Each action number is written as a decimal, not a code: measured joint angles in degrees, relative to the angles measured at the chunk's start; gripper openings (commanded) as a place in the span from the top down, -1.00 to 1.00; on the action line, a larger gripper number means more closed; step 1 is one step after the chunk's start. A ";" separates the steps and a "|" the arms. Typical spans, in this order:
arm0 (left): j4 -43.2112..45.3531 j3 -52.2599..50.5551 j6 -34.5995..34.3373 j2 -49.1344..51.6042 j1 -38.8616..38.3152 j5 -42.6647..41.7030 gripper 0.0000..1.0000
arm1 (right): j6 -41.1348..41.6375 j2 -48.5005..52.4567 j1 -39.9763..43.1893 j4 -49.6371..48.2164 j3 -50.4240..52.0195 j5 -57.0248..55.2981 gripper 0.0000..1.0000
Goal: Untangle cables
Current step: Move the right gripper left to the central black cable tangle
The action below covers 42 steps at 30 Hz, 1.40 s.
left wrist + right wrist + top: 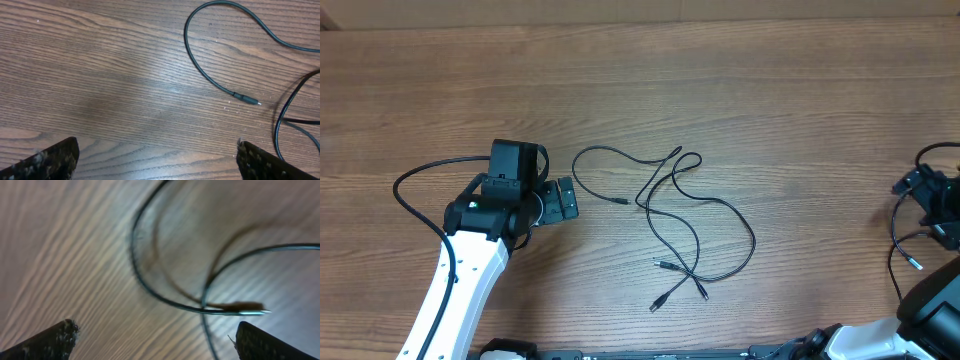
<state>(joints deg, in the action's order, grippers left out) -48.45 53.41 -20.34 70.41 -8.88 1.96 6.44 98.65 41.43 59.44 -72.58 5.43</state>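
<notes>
The left claw (570,200) is spread wide with nothing between its fingers. From its own wrist camera, the two dark, speckled fingertips (47,160) show, one in each lower corner, with bare wood grain between them. The claw ends a white left arm (460,290) with a black wrist.

Just beyond the left claw's tips lie the cables (672,170), loose on the brown wood-grain worktop (720,80). They are thin, black and flexible. The strand nearest the left claw curves in an open loop and ends in a small silver plug tip (247,99) that points away from the claw and touches nothing else. Further from the left claw, several strands cross one another near the top of the group. They then spread into one large loop on the side away from the claw. Three more plug ends lie close together at the lower edge of the group. The strands overlap loosely rather than forming a tight knot.

Well apart from the left claw, past the cables, is the right claw (157,340), also spread wide. Its two dark fingertips (52,339) sit at the lower corners of its wrist view. Ahead of them is a blurred cable (150,287), thin and black, with a silver tip. Neither finger touches it.
</notes>
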 measured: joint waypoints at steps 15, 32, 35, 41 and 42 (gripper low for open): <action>0.00 0.00 0.02 0.00 0.00 0.00 -0.99 | -4.59 0.00 -22.01 -0.39 0.00 9.03 -0.99; 0.00 0.00 0.00 0.00 0.00 0.00 -1.00 | -7.10 0.00 -46.16 -1.77 0.00 15.85 -1.00; 0.00 0.00 0.00 0.00 0.00 0.00 -1.00 | -7.48 0.00 -50.23 -3.28 0.00 16.39 -1.00; 0.00 0.00 0.00 0.00 0.00 0.00 -1.00 | -7.76 0.00 -57.27 -6.03 0.00 16.87 -1.00; 0.00 0.00 0.00 0.00 0.00 0.00 -1.00 | -7.76 0.00 -58.16 -6.25 0.00 16.85 -0.99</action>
<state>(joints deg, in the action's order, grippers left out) -48.45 53.41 -20.34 70.41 -8.88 1.96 -1.32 98.65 -16.73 53.19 -72.58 22.28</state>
